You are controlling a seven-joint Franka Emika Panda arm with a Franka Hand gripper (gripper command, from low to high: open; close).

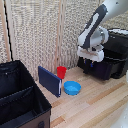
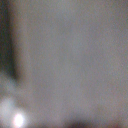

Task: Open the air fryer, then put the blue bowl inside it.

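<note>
The matte-black air fryer (image 1: 114, 60) stands at the exterior view's right, on the wooden floor. My gripper (image 1: 93, 64) hangs right at its front face, its dark fingers lost against the black body, so their state does not show. The air fryer handle is hidden behind the gripper. The blue bowl (image 1: 72, 88) rests upright on the wood, well apart from the gripper, toward the exterior view's lower left of the fryer. The wrist view is a grey blur with a dark band along one side.
A small red cup (image 1: 61, 72) stands just behind the bowl. A flat dark-blue board (image 1: 49, 80) leans beside them. A large black fabric-sided crate (image 1: 20, 97) fills the exterior view's lower left. A woven screen forms the backdrop.
</note>
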